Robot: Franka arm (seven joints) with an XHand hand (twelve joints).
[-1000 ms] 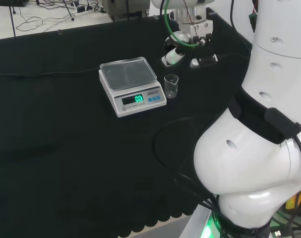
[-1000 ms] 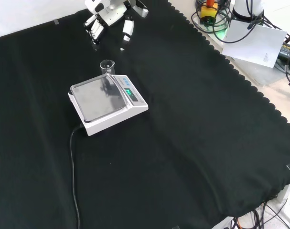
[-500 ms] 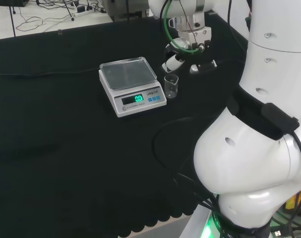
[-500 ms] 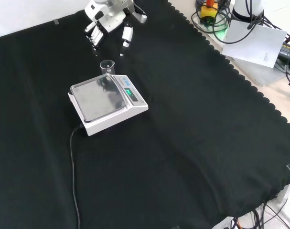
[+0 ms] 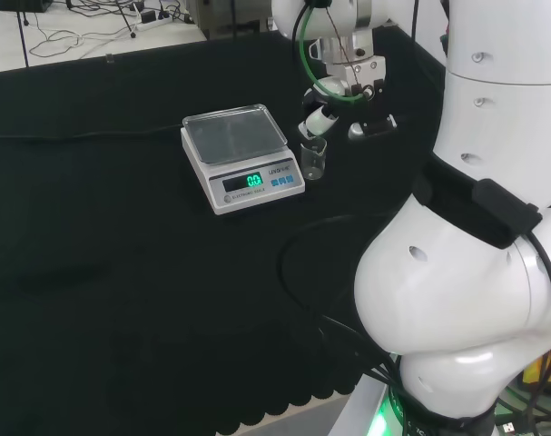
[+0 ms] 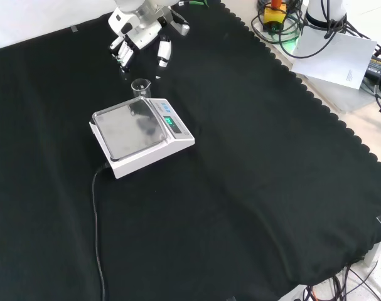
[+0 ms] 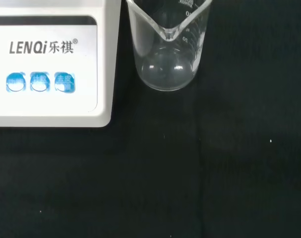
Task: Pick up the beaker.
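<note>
1. Now, biggest thing first: the tabletop (image 6: 259, 157), all black cloth, carries a white scale (image 5: 241, 156) with the small clear beaker (image 5: 313, 157) standing just beside it, on the scale's right in the head view and behind it in the front view.

2. Over that, the robot hand (image 6: 140, 39) hangs above and just behind the beaker in the front view, fingers (image 6: 163, 52) spread wide and pointing down, holding nothing.

3. Risk one, as I read it: the beaker sits so close to the scale that a finger coming down on that side could land on the scale's edge, or wedge between the two and shove the beaker over.

4. Risk two: the glass is light and looks empty, so one finger touching before the others could tip it or skid it across the cloth.

5. Down to the beaker itself: it stands upright, long axis vertical, mouth open to the ceiling.

6. Smallest detail: in the wrist view its pouring spout (image 7: 168, 33) faces toward the camera, with the printed scale marks on the far wall.
</note>
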